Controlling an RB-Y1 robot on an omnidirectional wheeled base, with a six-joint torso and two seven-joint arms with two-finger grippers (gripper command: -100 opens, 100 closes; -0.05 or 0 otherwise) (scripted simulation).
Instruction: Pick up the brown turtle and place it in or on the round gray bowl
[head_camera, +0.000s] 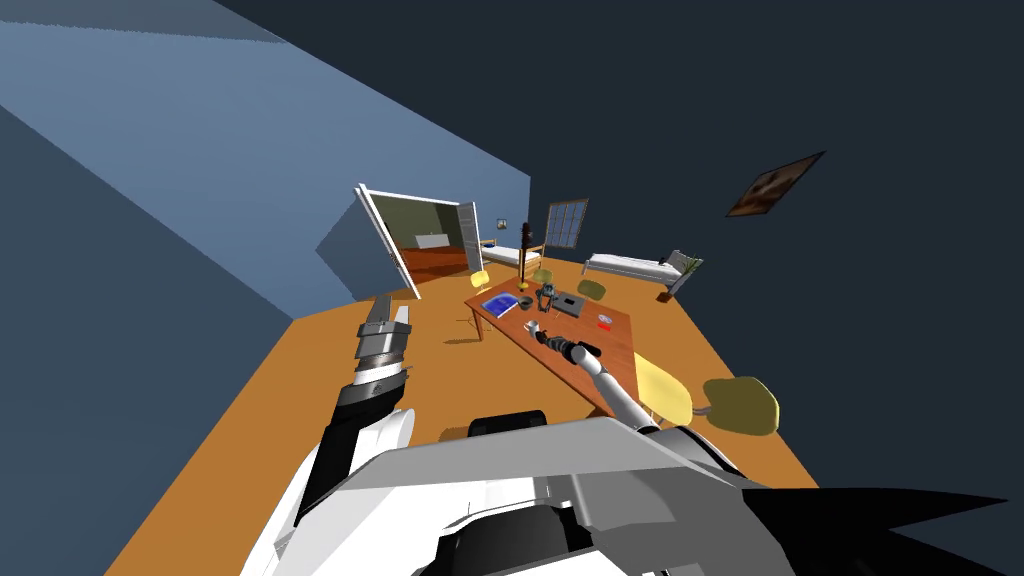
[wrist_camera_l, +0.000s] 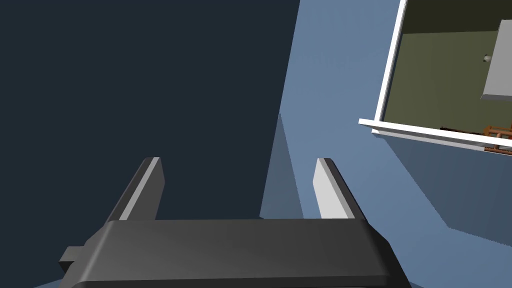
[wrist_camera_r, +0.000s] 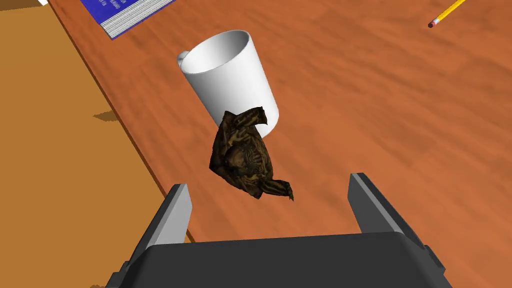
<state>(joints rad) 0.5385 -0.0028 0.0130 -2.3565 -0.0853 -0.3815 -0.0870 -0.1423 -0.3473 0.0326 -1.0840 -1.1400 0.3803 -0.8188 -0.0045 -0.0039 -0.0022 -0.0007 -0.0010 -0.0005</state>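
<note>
Approach step, I'd say: the right gripper (wrist_camera_r: 270, 182) hovers, fingers spread, just short of the brown turtle (wrist_camera_r: 242, 155), which lies on the tabletop (wrist_camera_r: 375, 100) just beside the white mug (wrist_camera_r: 230, 75). Next it must advance and pinch. The left gripper (wrist_camera_l: 237, 170) idles, fingers spread.

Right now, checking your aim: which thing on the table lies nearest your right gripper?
The brown turtle, just ahead of the open right gripper; the white mug, blue book and pencil lie farther beyond.
</note>
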